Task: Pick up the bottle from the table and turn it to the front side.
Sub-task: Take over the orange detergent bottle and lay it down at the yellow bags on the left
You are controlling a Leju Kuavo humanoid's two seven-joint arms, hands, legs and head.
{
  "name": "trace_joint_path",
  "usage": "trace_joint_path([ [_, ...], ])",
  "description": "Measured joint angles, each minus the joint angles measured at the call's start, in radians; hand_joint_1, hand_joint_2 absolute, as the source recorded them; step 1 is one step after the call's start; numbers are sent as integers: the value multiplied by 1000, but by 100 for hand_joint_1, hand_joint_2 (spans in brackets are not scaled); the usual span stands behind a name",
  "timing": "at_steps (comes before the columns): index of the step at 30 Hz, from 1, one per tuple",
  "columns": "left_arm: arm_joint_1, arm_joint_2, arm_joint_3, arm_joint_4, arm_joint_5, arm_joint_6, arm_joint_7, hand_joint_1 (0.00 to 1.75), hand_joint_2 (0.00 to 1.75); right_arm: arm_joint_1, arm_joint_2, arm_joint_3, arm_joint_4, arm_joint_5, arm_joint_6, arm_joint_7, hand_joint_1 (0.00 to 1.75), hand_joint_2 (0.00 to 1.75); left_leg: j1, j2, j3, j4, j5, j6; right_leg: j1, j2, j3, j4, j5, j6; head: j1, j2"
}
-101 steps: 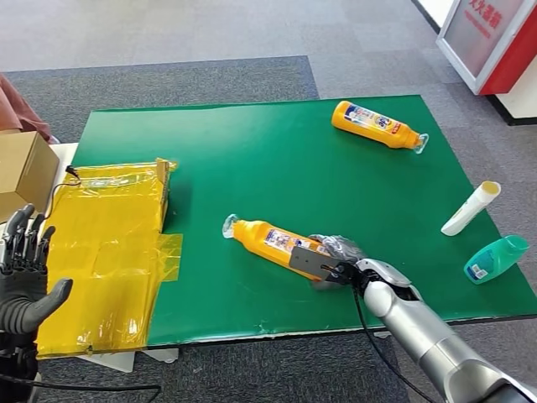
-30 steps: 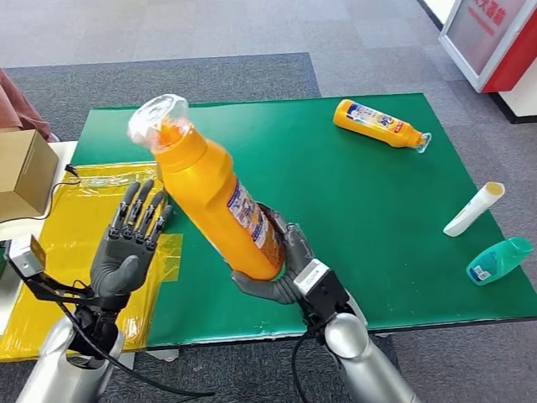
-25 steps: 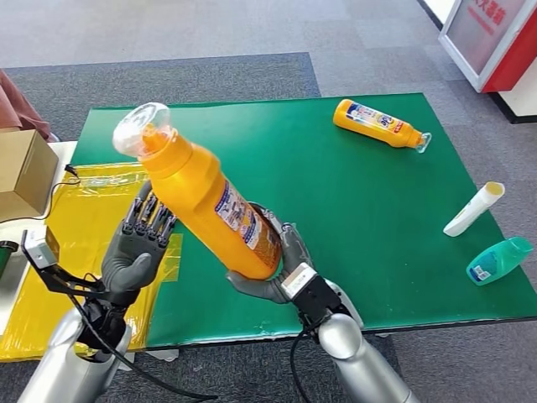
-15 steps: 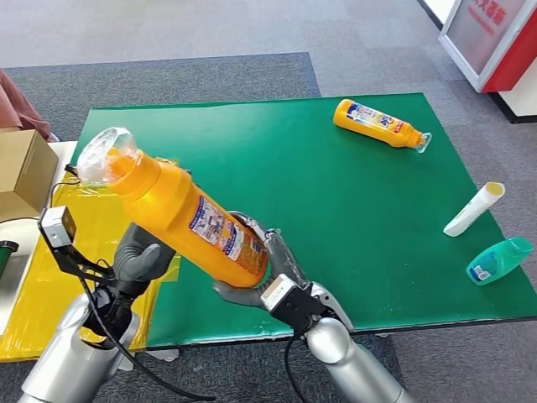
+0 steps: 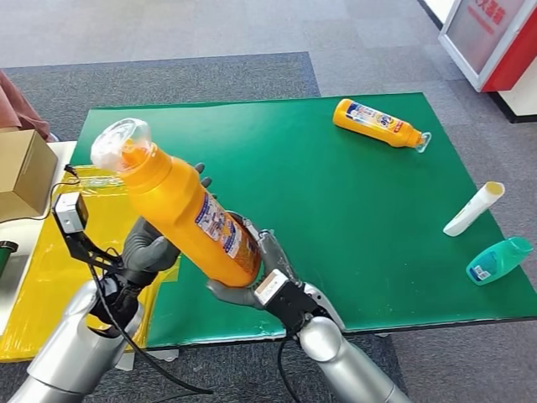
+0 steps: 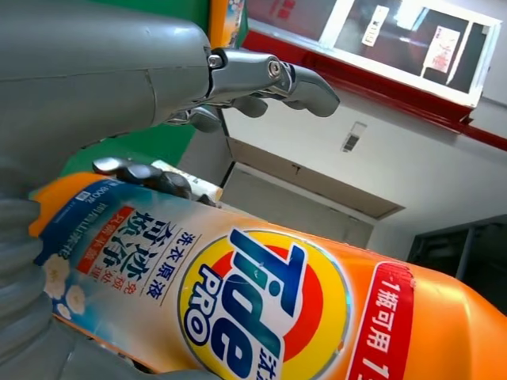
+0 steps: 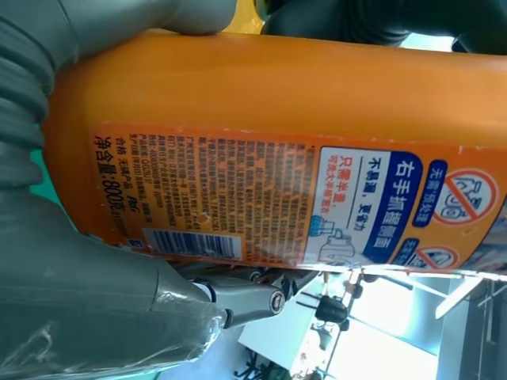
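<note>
My right hand (image 5: 263, 273) grips the base of an orange detergent bottle (image 5: 184, 214) and holds it tilted above the near left part of the green mat (image 5: 329, 193), clear cap up and to the left. My left hand (image 5: 148, 249) cups the bottle's middle from behind, and its fingertips (image 5: 202, 172) show over the top. The left wrist view has the bottle's front logo label (image 6: 269, 309) against the palm, while the fingers stand apart from the bottle. In the right wrist view, the back label with barcode (image 7: 269, 190) lies across my right hand (image 7: 71, 293).
A second orange bottle (image 5: 377, 123) lies at the mat's far right. A white tube (image 5: 471, 208) and a teal bottle (image 5: 497, 258) lie at the right edge. A yellow plastic bag (image 5: 95, 252) covers the left side, next to a cardboard box (image 5: 22, 172).
The right hand lifted the bottle off the mat and swung it left. The left arm moved right, and its hand came in behind and under the bottle's middle.
</note>
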Motion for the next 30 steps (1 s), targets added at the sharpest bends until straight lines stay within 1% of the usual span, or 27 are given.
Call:
trace_joint_path([
  [6, -34, -10, -54, 12, 6, 6, 19, 0, 175, -28, 11, 4, 56, -6, -10, 6, 175, 175, 0, 0, 0, 0, 0, 0, 0, 0, 0, 0, 0, 0, 0, 0],
  [10, -45, -11, -72, 25, 11, 17, 23, 0, 175, -42, 16, 4, 91, -7, -17, -1, 175, 175, 0, 0, 0, 0, 0, 0, 0, 0, 0, 0, 0, 0, 0, 0],
  [21, -60, -7, -90, 42, 9, 33, 28, 0, 175, -53, 25, -1, 133, -10, -21, -10, 175, 175, 0, 0, 0, 0, 0, 0, 0, 0, -1, 0, 0, 0, 0, 0],
  [30, -62, 9, -103, 43, -37, 39, 26, 0, 175, -52, 26, -1, 148, -16, -21, -10, 175, 175, 0, 0, 0, 0, 0, 0, 0, 0, 0, 0, 0, 0, 0, 0],
])
